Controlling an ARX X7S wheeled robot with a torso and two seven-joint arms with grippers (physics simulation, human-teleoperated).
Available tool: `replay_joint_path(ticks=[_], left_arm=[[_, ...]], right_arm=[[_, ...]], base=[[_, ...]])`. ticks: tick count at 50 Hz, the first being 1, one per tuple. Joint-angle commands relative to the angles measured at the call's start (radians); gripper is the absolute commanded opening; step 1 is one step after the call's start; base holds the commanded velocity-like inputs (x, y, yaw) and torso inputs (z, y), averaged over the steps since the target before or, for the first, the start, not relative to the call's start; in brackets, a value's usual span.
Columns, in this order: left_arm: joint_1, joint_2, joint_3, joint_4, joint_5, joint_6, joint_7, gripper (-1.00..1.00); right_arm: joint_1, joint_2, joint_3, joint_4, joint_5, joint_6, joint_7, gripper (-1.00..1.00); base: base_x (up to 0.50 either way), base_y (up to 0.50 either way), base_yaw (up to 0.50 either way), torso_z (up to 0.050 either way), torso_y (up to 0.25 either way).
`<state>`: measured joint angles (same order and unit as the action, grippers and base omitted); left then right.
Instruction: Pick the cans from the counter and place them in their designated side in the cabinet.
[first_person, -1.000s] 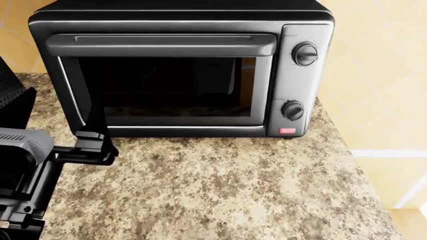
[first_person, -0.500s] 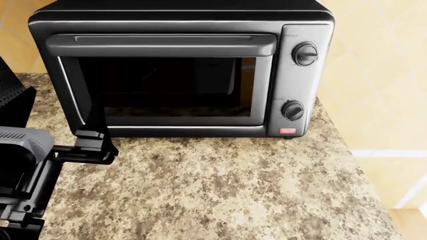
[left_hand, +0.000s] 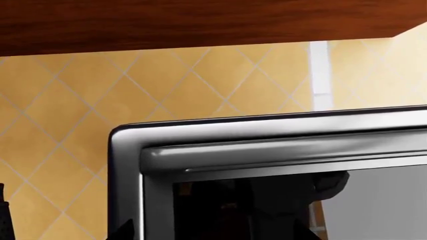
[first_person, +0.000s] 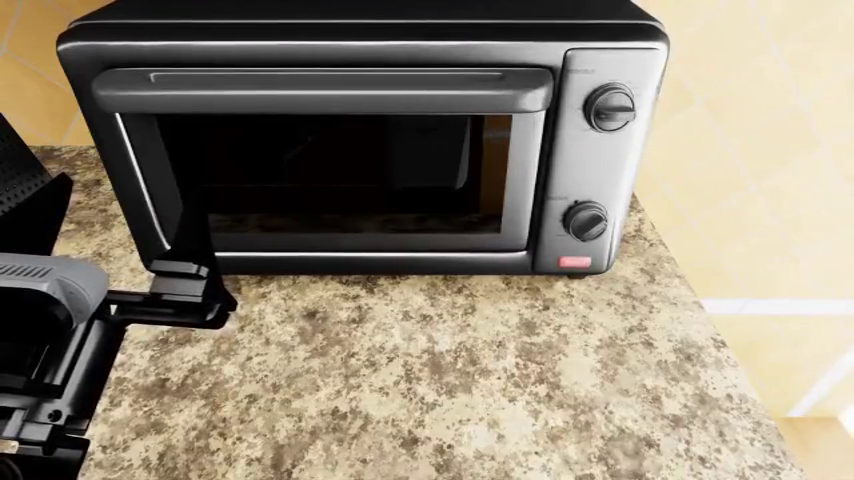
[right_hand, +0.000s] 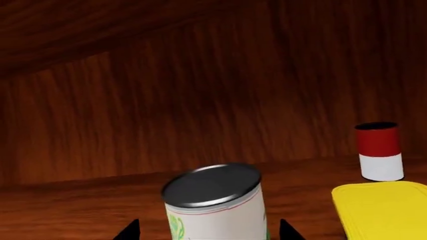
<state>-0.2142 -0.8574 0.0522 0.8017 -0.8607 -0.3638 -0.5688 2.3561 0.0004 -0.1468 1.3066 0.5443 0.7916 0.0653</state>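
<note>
While nothing has shifted, right fingers straddle the green-labelled can; left fingers' state unclear.

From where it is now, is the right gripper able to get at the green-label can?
Probably yes. In the right wrist view the can stands upright on the wooden cabinet shelf, between the gripper's two fingertips, with nothing blocking it. The yellow tin sits clear beside it.

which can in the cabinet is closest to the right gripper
The grey-topped can with the pale green-white label: it stands between the right gripper's jaws. The yellow-lidded tin sits off to one side, and the red-and-white can stands farther back.
</note>
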Motion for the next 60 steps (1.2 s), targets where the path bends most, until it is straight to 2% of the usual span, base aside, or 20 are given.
replay_joint_path(ticks=[1,28,42,60], left_arm=[[0.004,-0.001,-0.002,-0.001,0.001,0.005,0.001,1.00],[-0.012,-0.011,-0.006,0.015,-0.022,-0.008,-0.015,1.00],[-0.021,-0.018,-0.008,0.026,-0.035,-0.016,-0.024,1.00],[0.005,-0.020,-0.025,0.024,-0.031,0.007,-0.018,1.00]], right_arm=[[0.000,0.000,-0.036,-0.001,0.030,-0.010,-0.019,1.00],[0.000,0.000,-0.067,-0.119,-0.049,0.027,-0.084,1.00],[0.000,0.000,-0.126,-0.211,-0.126,-0.005,-0.122,1.00],[0.000,0.000,-0.182,-0.376,-0.102,-0.066,-0.259,1.00]], base=[[0.00,0.00,0.00,0.000,0.000],[0.00,0.00,0.00,0.000,0.000],[0.00,0.00,0.00,0.000,0.000],[0.00,0.00,0.00,0.000,0.000]])
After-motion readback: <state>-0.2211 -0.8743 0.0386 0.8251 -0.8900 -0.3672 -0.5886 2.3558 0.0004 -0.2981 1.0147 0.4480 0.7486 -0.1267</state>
